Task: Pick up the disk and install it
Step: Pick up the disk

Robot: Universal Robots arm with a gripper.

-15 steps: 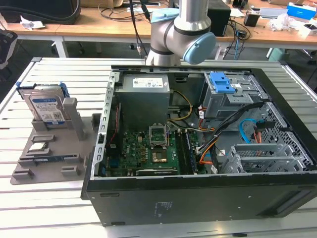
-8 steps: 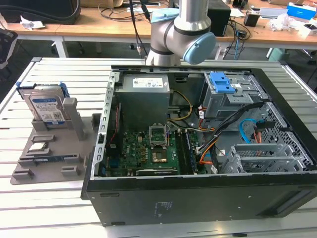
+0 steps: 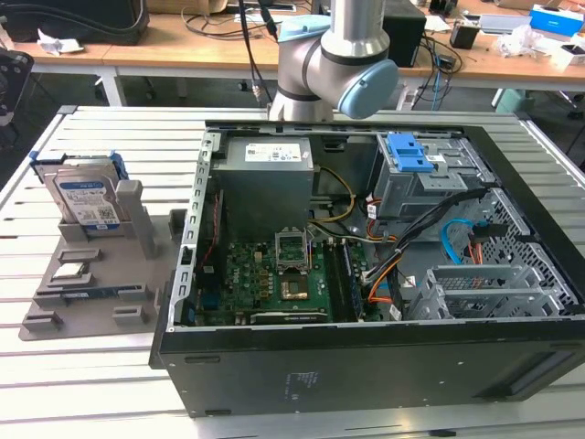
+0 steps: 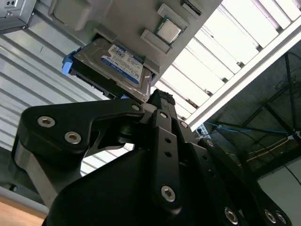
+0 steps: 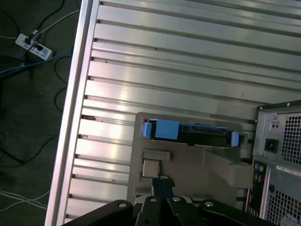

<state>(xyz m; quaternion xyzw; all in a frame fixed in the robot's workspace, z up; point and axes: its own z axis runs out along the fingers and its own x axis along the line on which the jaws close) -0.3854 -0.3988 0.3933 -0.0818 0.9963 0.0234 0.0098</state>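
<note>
At the exterior view's left, the disk stands in a holder.

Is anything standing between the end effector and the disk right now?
Nothing visible does. In the first wrist view the disk stands in its grey holder, top edge uncovered; the end effector hangs near the small chip beside it.

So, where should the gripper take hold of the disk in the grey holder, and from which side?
Probably from above, on its top half, pinching the two flat faces. The disk stands on edge in the holder, whose slot hides the bottom; the top edge with the blue bracket is free.
</note>
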